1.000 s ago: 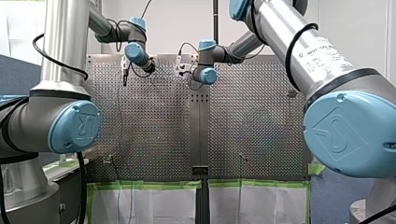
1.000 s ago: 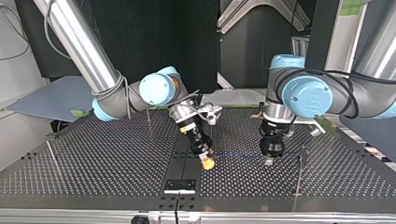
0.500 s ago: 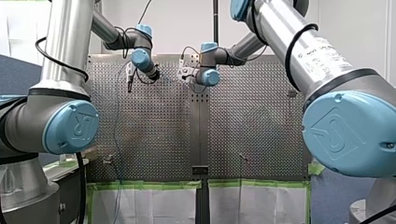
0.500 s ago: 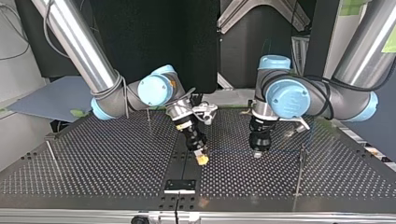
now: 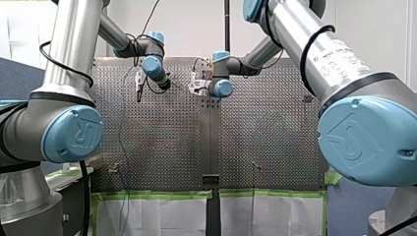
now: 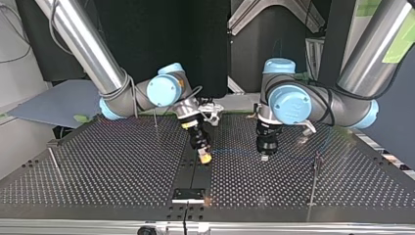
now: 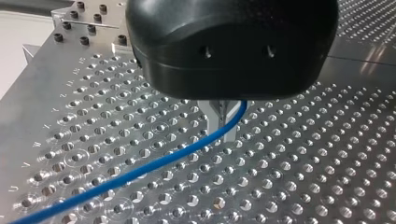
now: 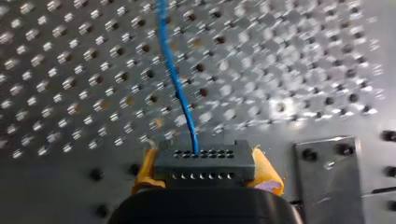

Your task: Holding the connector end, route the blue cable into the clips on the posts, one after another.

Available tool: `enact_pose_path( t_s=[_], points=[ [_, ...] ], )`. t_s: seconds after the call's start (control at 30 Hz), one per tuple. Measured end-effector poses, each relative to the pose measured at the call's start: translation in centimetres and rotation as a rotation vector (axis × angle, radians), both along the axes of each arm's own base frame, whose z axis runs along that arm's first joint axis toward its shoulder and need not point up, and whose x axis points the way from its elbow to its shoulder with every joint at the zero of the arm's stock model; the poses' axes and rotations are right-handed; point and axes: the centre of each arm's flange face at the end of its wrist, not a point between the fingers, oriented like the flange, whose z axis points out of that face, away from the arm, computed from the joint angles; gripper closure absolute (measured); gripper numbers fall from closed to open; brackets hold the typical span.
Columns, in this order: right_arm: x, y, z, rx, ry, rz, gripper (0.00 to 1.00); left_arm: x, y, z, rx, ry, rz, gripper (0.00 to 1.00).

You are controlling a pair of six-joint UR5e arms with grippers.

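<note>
From behind the arms, a perforated table (image 5: 265, 128) fills the middle of the scene; the robot's left gripper (image 5: 139, 88) and right gripper (image 5: 193, 84) hang close together over its far end, too small here to read their fingers, and a thin blue cable (image 5: 121, 147) drops from the left gripper toward the near edge. From across the table, the right gripper (image 6: 205, 159), tipped with yellow, leans down at the middle, the black left gripper (image 6: 265, 156) points straight down beside it, and the blue cable (image 6: 230, 150) runs between the two just above the holes; a thin post (image 6: 313, 181) stands well apart, at this view's right. The left wrist camera shows its metal fingers (image 7: 215, 122) drawn close together with the cable (image 7: 140, 170) passing in front of them – not pinched, as far as I can see. The right wrist camera shows yellow pads (image 8: 268, 170) clamped on a dark connector (image 8: 205, 156), the cable (image 8: 175, 79) leading out ahead
</note>
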Motion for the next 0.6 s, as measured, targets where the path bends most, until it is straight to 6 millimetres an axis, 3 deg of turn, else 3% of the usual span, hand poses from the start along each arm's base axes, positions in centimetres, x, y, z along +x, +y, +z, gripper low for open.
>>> enact_pose_path(
  t_s=[0.4, 0.6],
  points=[
    [-1.7, 0.9, -4.6, 0.037, 0.097, -0.068, 1.00, 0.3, -1.5, -2.2, 0.004, 0.031, -0.018, 0.98],
    [-2.6, 1.3, -6.7, 0.064, 0.126, -0.084, 1.00, 0.6, -2.5, -4.3, 0.015, 0.065, -0.028, 0.98]
  ],
)
